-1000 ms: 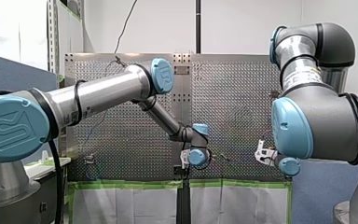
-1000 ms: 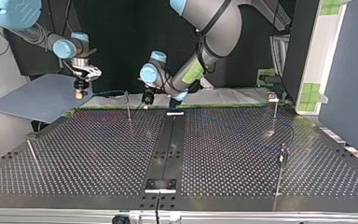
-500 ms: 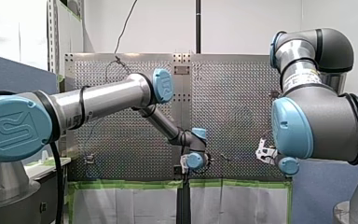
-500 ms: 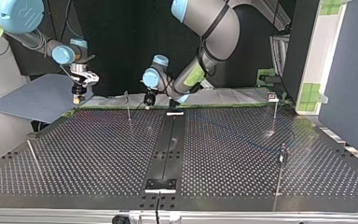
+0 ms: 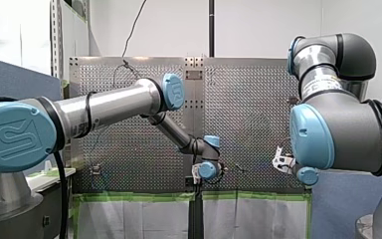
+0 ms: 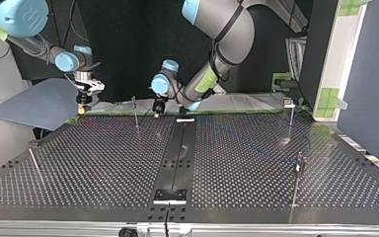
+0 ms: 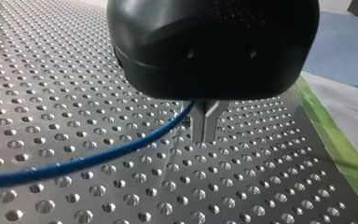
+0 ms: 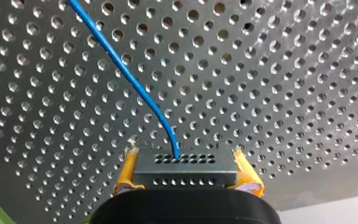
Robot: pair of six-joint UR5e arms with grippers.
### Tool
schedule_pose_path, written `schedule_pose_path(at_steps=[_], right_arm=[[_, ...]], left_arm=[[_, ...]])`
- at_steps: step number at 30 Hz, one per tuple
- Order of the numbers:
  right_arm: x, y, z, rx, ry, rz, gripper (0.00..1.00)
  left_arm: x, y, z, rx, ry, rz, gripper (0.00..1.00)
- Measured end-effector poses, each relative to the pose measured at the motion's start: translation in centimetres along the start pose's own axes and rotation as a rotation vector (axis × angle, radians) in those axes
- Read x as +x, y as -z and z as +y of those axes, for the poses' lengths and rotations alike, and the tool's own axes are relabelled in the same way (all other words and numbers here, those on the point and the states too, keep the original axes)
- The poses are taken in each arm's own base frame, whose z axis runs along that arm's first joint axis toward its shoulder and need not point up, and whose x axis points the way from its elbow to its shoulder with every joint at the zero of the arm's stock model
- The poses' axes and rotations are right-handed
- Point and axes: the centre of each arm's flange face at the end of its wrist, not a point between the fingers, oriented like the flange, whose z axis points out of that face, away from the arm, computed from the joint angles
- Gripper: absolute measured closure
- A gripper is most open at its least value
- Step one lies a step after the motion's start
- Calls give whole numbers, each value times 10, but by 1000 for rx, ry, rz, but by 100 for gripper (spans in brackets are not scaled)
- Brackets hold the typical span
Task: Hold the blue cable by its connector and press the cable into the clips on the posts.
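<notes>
Between the yellow pads (image 8: 127, 170) of the right claw (image 8: 186, 173) you'll see the grey connector (image 8: 186, 163) clamped tight, held over the far left corner of the tabletop (image 8: 284, 84) as the top view shows it. From the connector the blue cable (image 8: 121, 70) bends away above the perforated surface. Look at the left claw (image 7: 205, 128): its metal fingers (image 7: 200, 122) are drawn together with the cable running in at their base, low over the far edge near the middle, just right of a thin post (image 6: 135, 111) in the top view
</notes>
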Motion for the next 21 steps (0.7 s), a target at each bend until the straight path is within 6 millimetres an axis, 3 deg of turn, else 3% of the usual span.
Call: schedule_pose_path(at_steps=[8, 21], right_arm=[[-23, -7, 5, -7, -13, -51, 100], [-24, -31, 6, 6, -20, -46, 100]], left_arm=[[-1, 1, 0, -29, 0, -12, 100], [-10, 0, -5, -97, -14, -60, 100]])
